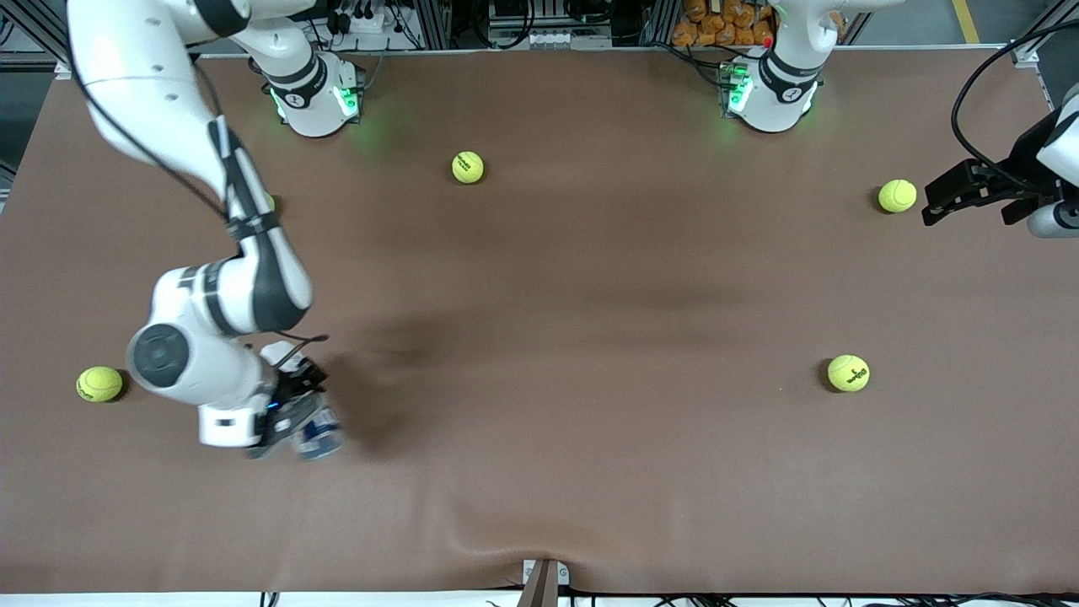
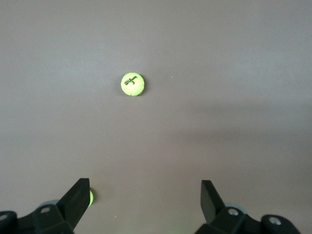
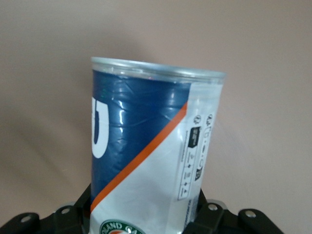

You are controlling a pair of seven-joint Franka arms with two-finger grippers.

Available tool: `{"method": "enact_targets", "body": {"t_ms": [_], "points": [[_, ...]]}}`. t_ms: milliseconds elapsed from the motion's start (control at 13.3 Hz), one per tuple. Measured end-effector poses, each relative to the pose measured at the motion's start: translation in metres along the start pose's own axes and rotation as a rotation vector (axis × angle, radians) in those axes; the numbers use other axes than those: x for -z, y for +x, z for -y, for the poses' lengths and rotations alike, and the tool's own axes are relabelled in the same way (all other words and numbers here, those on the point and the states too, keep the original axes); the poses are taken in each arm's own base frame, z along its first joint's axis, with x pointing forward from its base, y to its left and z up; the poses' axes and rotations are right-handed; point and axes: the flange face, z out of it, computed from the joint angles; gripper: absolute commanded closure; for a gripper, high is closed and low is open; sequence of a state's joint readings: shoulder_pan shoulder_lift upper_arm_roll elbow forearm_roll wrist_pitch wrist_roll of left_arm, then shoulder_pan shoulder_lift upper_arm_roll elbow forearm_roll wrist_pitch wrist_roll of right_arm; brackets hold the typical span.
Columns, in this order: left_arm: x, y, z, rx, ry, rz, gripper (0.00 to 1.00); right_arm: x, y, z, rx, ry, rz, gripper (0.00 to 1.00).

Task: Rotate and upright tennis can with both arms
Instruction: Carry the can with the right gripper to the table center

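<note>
- In the front view the right hand point(image 1: 291, 421) was low over the brown counter point(image 1: 539, 337), at the right arm's end and near the front camera, and the slim clear plastic tennis can with a dark navy band point(image 1: 318, 432) showed only as a small part under the wrist.
- The right wrist view showed much more: the can point(image 3: 151, 151) sat between the fingers of the right hand point(image 3: 141, 219), which was closed on it. Its clear rim, an orange stripe and small print were visible there.
- The left hand point(image 1: 957, 196) waited above the left arm's end, just beside a yellow-green tennis ball point(image 1: 897, 196).
- The left wrist view showed the left hand point(image 2: 145, 195) wide apart and holding nothing, with a ball marked "Wilson" point(image 2: 132, 84) on the counter below.
</note>
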State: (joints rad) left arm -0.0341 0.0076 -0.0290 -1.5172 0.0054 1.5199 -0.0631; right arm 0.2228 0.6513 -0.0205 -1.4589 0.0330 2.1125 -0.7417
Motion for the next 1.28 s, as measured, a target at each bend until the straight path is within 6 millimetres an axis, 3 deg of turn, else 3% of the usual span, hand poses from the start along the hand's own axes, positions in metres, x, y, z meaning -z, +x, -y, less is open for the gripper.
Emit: {"method": "enact_targets", "body": {"t_ms": [151, 377, 527, 678, 829, 979, 1130, 1205, 1281], "points": [[0.000, 0.000, 0.000, 0.000, 0.000, 0.001, 0.00, 0.007, 0.045, 0.056, 0.196, -0.005, -0.007, 0.23], [-0.002, 0.000, 0.000, 0.000, 0.000, 0.004, 0.00, 0.010, 0.107, 0.154, 0.381, -0.022, -0.014, 0.23], [-0.003, 0.001, 0.000, 0.000, 0.000, 0.007, 0.00, 0.011, 0.133, 0.211, 0.491, -0.058, 0.007, 0.23], [-0.004, 0.001, 0.000, 0.000, 0.000, 0.009, 0.00, -0.004, 0.152, 0.255, 0.603, -0.116, 0.028, 0.23], [-0.006, 0.002, 0.000, -0.001, 0.000, 0.012, 0.00, -0.037, 0.170, 0.306, 0.705, -0.177, 0.046, 0.23], [-0.007, 0.003, 0.000, -0.001, 0.001, 0.015, 0.00, -0.073, 0.177, 0.336, 0.737, -0.205, 0.074, 0.23], [-0.008, 0.004, -0.001, -0.001, 0.001, 0.016, 0.00, -0.093, 0.186, 0.342, 0.717, -0.219, 0.076, 0.22], [-0.009, 0.004, -0.001, -0.001, 0.001, 0.017, 0.00, -0.098, 0.189, 0.341, 0.704, -0.222, 0.074, 0.15], [-0.009, 0.004, -0.001, -0.001, 0.001, 0.017, 0.00, -0.103, 0.191, 0.341, 0.702, -0.226, 0.076, 0.00]]}}
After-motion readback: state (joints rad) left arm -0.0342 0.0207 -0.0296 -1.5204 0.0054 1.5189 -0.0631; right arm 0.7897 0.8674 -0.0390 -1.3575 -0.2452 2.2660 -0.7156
